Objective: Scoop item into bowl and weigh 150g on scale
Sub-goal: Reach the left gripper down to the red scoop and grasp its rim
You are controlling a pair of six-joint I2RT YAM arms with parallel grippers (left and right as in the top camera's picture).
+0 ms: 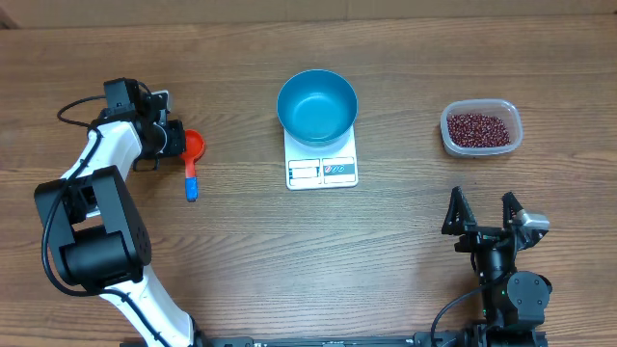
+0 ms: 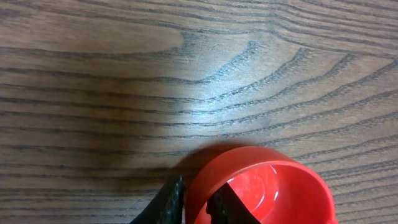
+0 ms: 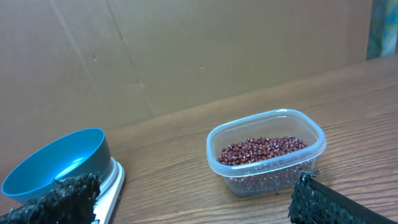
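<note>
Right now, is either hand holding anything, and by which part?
Left hand holds nothing yet; its part-open fingers straddle the cup rim of the red plastic scoop with blue handle. Right hand open, empty.

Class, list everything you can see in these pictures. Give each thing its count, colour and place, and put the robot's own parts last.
bowl: one, bright blue, standing on the scale
scale: one, white, mid-table
tub: one, clear plastic, to the right of the scale
beans: many, dark red-brown, heaped in the tub
scoop: one, red cup with a blue handle, to the left of the scale
table: one, brown wood, under everything
left hand: one, black, part open around the scoop's rim
right hand: one, black, open, empty, at the near right
</note>
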